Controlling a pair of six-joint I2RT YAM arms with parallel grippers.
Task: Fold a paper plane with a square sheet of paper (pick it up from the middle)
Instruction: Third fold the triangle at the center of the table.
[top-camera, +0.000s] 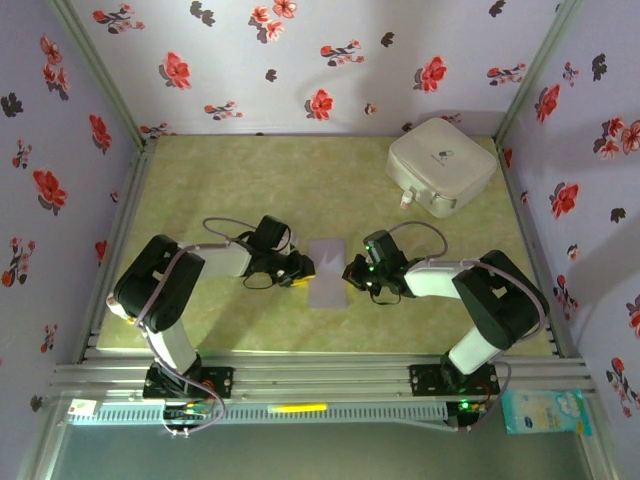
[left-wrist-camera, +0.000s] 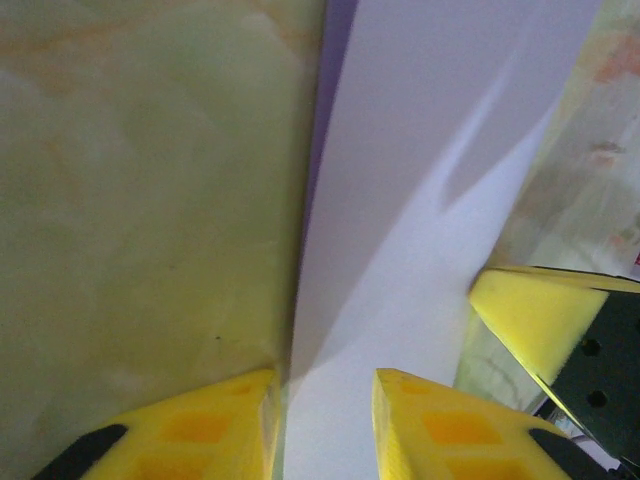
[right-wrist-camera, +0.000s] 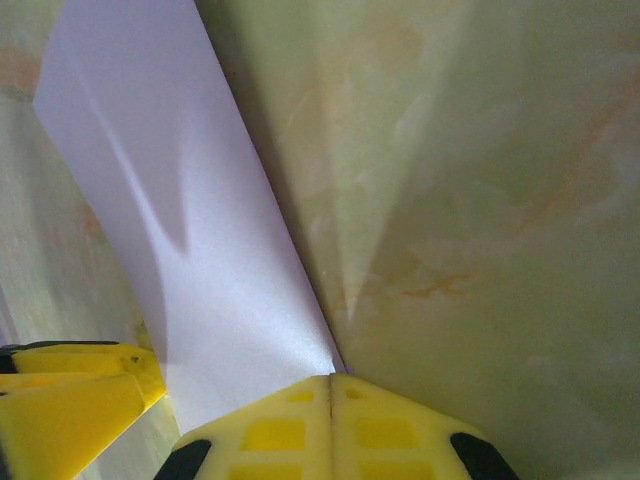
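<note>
Our left gripper (left-wrist-camera: 325, 385) sits narrowly parted, right gripper (right-wrist-camera: 332, 385) pinched shut, flanking the flimsy sheet (left-wrist-camera: 420, 200) toward the near edge of the worktop (top-camera: 250, 180); we'd pinch the sheet's middle gently.

The bottom edge is cropping my left gripper (left-wrist-camera: 325, 385) to two yellow tips, and the square sheet of paper (left-wrist-camera: 430, 150) is being cut off in that picture at top and bottom. My right gripper (right-wrist-camera: 330, 385) is being cropped likewise. Its closed tips are covering the middle of the sheet's right edge, so I am not seeing whether paper is nipped between them. From above, both grippers are looking too small for me to judge contact with the sheet.
</note>
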